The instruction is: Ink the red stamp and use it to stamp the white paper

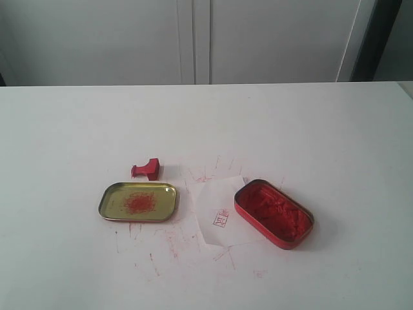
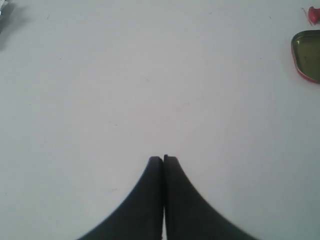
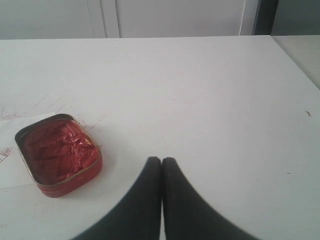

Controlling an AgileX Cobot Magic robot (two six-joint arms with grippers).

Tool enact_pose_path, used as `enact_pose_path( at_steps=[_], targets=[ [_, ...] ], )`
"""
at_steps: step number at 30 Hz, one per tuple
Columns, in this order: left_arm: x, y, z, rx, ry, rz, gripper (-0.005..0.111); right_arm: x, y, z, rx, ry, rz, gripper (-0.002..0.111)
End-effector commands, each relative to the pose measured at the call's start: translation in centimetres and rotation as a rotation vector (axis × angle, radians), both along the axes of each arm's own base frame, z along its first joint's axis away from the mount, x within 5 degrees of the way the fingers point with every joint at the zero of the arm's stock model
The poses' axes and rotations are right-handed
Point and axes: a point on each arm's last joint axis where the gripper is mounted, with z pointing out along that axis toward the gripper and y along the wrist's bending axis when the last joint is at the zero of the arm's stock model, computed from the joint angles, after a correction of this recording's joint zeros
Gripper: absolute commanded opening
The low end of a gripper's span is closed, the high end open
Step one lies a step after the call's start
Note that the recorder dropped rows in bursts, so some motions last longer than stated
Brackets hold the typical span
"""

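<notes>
The red stamp point(image 1: 146, 169) lies on its side on the table, just behind the gold tray; a sliver of the red stamp point(image 2: 313, 14) shows at the edge of the left wrist view. The white paper point(image 1: 219, 210) lies between the tray and the red ink tin point(image 1: 273, 214), with a small red mark on it. Its edge, the white paper point(image 3: 7, 165), runs under the red ink tin point(image 3: 57, 154). My left gripper point(image 2: 163, 159) is shut and empty over bare table. My right gripper point(image 3: 161, 160) is shut and empty, beside the ink tin. Neither arm appears in the exterior view.
The shallow gold tray point(image 1: 107, 197) with red smears sits left of the paper; part of the gold tray point(image 2: 306, 54) shows in the left wrist view. Red scratch marks cover the tabletop point(image 1: 174, 245) around the paper. Grey cabinet doors point(image 1: 193, 39) stand behind the table.
</notes>
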Motion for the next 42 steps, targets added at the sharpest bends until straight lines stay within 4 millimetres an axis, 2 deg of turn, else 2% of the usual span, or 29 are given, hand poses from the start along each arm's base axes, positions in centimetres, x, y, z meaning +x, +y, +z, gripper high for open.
enact_pose_path(
  at_steps=[1,10,32,42],
  targets=[
    [-0.1,0.0,-0.2,0.000,0.003,0.002,0.000,0.0,0.0,0.0,-0.007,-0.013,-0.002,0.000],
    [0.0,0.0,0.4,-0.002,-0.075,-0.001,0.000,0.0,0.0,0.0,-0.007,-0.013,-0.002,0.000],
    [-3.4,-0.1,2.1,-0.005,-0.385,-0.001,0.000,0.0,0.0,0.0,-0.007,-0.013,-0.002,0.000],
    [-3.2,-0.1,0.8,0.003,-0.363,-0.002,0.000,0.0,0.0,0.0,-0.007,-0.013,-0.002,0.000]
  ],
)
